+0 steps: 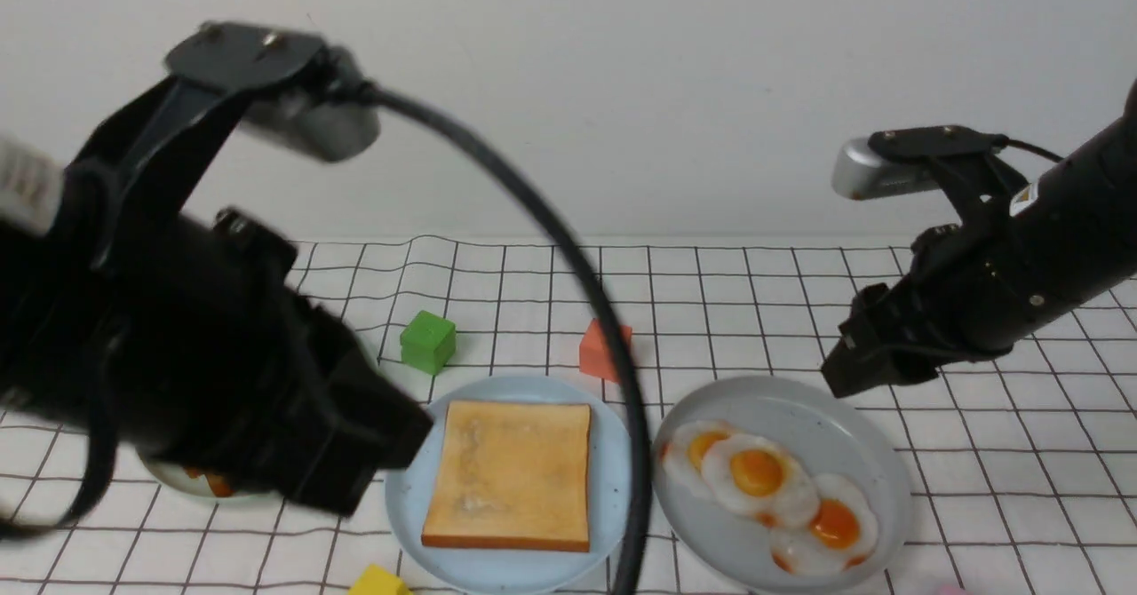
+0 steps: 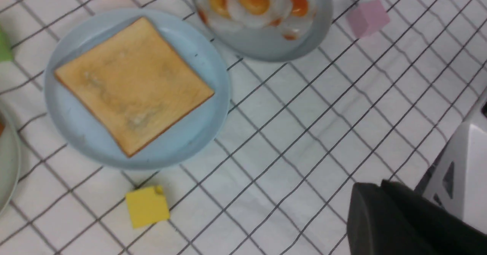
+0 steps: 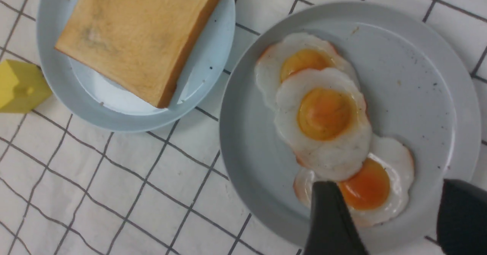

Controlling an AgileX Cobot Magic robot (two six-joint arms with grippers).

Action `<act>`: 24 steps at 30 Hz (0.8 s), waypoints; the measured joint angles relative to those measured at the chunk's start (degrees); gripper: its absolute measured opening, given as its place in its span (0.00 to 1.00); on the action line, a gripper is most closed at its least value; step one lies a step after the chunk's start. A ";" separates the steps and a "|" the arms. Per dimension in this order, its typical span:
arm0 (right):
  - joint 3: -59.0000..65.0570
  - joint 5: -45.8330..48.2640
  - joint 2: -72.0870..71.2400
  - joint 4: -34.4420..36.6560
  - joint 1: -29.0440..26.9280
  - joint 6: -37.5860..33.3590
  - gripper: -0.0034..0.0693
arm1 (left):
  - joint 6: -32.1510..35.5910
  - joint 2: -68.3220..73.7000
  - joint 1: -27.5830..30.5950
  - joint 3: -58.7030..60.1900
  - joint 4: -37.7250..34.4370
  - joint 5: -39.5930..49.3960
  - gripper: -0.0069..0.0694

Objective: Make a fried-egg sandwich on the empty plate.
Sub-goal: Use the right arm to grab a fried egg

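Status of tools: my right gripper [image 3: 388,184] stands released, jaws wide with nothing between them. My left gripper [image 2: 376,194] is clenched, with no object visible in it.

Key relation: the right gripper hangs over the grey plate [image 1: 799,404], which sits at 3 o'clock from the pale blue plate [image 1: 606,435], rims just apart. Three fried eggs [image 1: 757,473] lie on the grey plate in an overlapping row. In the front view their long axis runs from 10 o'clock to 4 o'clock. The right wrist view shows my open jaws straddling the end egg [image 3: 367,190] at the 4 o'clock end, and the front view suggests no contact yet. The middle egg [image 3: 325,114] laps over that egg's edge. I judge the right arm clearly nearer for the egg. The left gripper sits to the left of the pale blue plate, well apart from the eggs.

Containers: the pale blue plate holds one toast slice [image 1: 511,475], lying flat with nothing on it. The grey plate holds only the three eggs. A pale green plate [image 2: 9,160] at 9 o'clock of the blue one is mostly hidden by my left arm, and I cannot tell what is on it.

Assessment: base slice placed; egg and top slice outstanding. Risk: the overlapping middle egg may drag along when the end egg is lifted.
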 joint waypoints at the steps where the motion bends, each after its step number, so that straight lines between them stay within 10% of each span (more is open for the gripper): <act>1: -0.05 -0.21 1.20 0.77 -0.28 -1.46 0.59 | -2.24 -1.78 -0.89 1.70 1.99 -0.64 0.07; 24: -0.61 -12.08 20.79 7.41 -0.70 -8.85 0.44 | -13.37 -9.44 -2.43 8.78 9.30 -4.37 0.07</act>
